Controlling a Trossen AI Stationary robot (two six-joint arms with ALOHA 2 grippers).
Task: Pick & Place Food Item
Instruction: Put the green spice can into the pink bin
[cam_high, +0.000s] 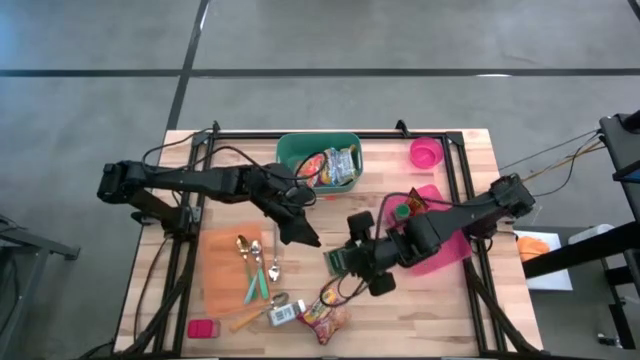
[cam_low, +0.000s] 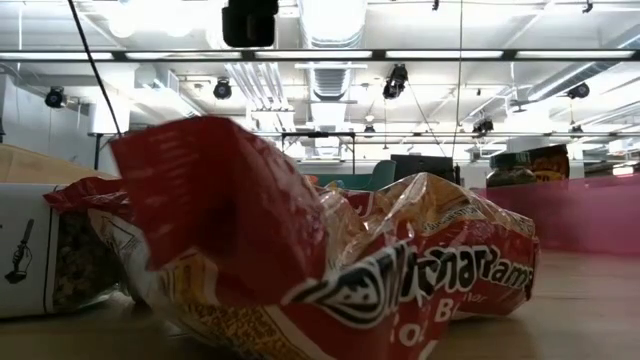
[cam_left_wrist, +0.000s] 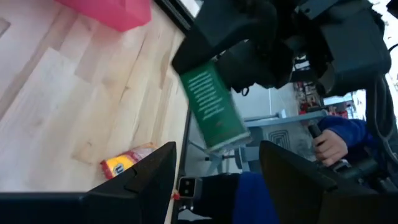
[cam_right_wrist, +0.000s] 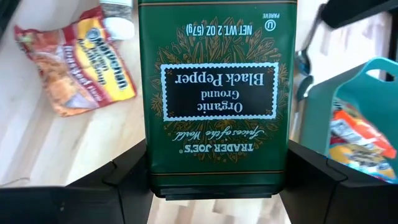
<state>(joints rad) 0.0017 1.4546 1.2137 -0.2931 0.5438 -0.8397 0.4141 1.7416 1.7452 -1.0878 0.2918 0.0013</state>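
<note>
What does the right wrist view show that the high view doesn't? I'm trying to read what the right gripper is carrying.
Only the right wrist view shows the label: a green tin of organic ground black pepper, held between the right gripper's fingers. Only the high view shows the whole table, the left gripper open with nothing in it, and the pink bowl. Both show the tin, the ramen packet and the teal bin.

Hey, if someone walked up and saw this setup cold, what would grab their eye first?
Probably the green black pepper tin, clamped in the right gripper above the middle of the table. Next, the red ramen packet near the front edge, filling the low view. The left gripper hovers open nearby, just in front of the teal basket of snacks.
</note>
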